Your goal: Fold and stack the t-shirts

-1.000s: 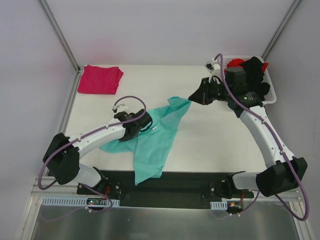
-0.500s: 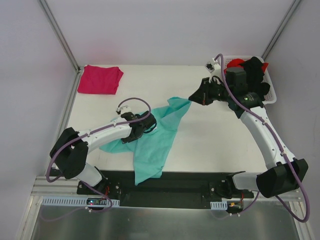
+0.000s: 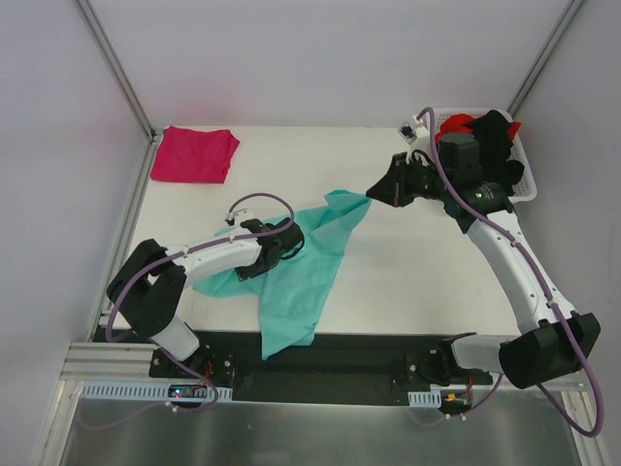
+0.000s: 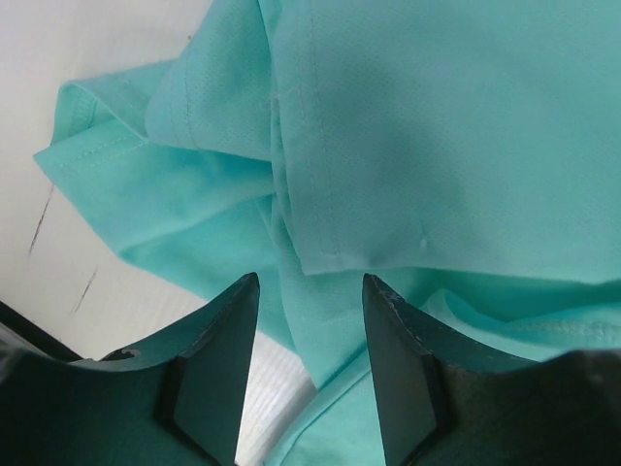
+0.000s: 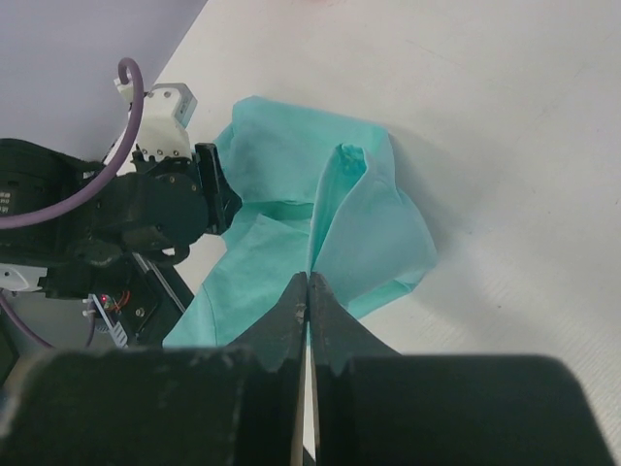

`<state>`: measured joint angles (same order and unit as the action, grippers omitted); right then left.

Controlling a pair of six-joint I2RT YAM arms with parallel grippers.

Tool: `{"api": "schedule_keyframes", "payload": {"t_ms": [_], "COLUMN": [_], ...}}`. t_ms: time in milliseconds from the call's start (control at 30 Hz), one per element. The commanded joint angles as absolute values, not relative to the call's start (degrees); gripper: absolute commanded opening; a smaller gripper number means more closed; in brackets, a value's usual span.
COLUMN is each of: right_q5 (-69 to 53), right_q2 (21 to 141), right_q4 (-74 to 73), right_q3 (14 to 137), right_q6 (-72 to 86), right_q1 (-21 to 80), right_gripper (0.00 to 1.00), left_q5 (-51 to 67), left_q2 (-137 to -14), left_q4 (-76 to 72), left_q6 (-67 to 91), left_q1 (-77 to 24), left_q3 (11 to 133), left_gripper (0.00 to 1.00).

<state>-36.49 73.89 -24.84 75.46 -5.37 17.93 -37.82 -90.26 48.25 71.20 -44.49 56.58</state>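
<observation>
On the table (image 3: pixel 417 262) the teal shirt (image 3: pixel 301 291) lies rumpled near the front edge, one corner drawn up toward the far right. The pink shirt (image 3: pixel 194 153) sits folded in the far left corner. We judge the cloth light, limp and quick to bunch, so hems and seams give the surest hold. Our right claw (image 5: pixel 309 282) is clenched on that raised corner; our left claw (image 4: pixel 310 286) hangs with fingers parted over a stitched hem (image 4: pixel 408 260).

White matte table (image 3: pixel 427 262), rectangular. Pale grey-lilac enclosure walls (image 3: pixel 320 58) on three sides. Slanted aluminium frame bars (image 3: pixel 116 66) at the back corners. Black mounting plate (image 3: pixel 349 369) along the near edge; brushed metal sheet (image 3: pixel 320 432) below it. Light soft and even.
</observation>
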Motion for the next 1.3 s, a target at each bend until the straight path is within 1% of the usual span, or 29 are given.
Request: {"api": "schedule_keyframes", "payload": {"t_ms": [0,267,533,633,667,733,767,833,1000,1100,1200,1267], "right_q5": [-38.1,-39.8,-40.8,-40.7,-40.7,-40.5,-40.5,-40.5,-40.3,-38.9,-35.9,-34.8], "right_q2": [70.2,67.9,66.4,66.0,65.7,65.7,65.9,65.9,66.1,65.2,64.1,62.1], "right_q4": [-23.8,-22.4,-22.6,-22.6,-22.7,-22.8,-22.9,-22.9,-22.7,-22.7,-22.9,-23.6], "right_q3": [74.5,72.9,73.0,72.5,72.3,72.2,72.1,71.9,70.5,68.0,64.3,62.6], "right_q6": [-5.5,-3.7,-2.8,-2.8,-2.8,-3.0,-3.0,-3.0,-2.8,-3.1,-3.6,-3.8], "right_q1": [18.5,18.7,19.1,19.2,19.2,19.2,19.2,19.2,19.5,20.3,21.4,21.8], "right_gripper": [0.01,0.01,0.01,0.01,0.01,0.01,0.01,0.01,0.01,0.01,0.01,0.01], "left_q5": [-38.8,-37.6,-35.2,-34.5,-34.3,-33.9,-33.8,-33.8,-33.0,-32.8,-31.3,-31.1], "left_q2": [-91.0,-92.5,-94.5,-95.0,-95.1,-95.2,-95.0,-94.3,-91.9,-89.3,-86.1,-84.1], "left_q4": [45.8,41.2,37.5,36.7,36.6,36.5,36.5,36.5,36.8,39.5,43.6,48.5], "left_q6": [70.7,67.2,67.1,67.4,67.6,67.8,67.7,67.7,65.1,63.0,59.2,56.0], "left_q1": [-41.8,-38.6,-38.3,-38.3,-38.3,-38.2,-38.3,-38.2,-38.2,-38.1,-37.2,-36.6], "left_q3": [56.3,57.0,57.0,56.5,56.2,56.0,55.8,55.7,56.4,58.8,63.2,68.6], "left_gripper": [0.47,0.46,0.45,0.39,0.31,0.21,0.12,0.00,0.00,0.00,0.00,0.00]}}
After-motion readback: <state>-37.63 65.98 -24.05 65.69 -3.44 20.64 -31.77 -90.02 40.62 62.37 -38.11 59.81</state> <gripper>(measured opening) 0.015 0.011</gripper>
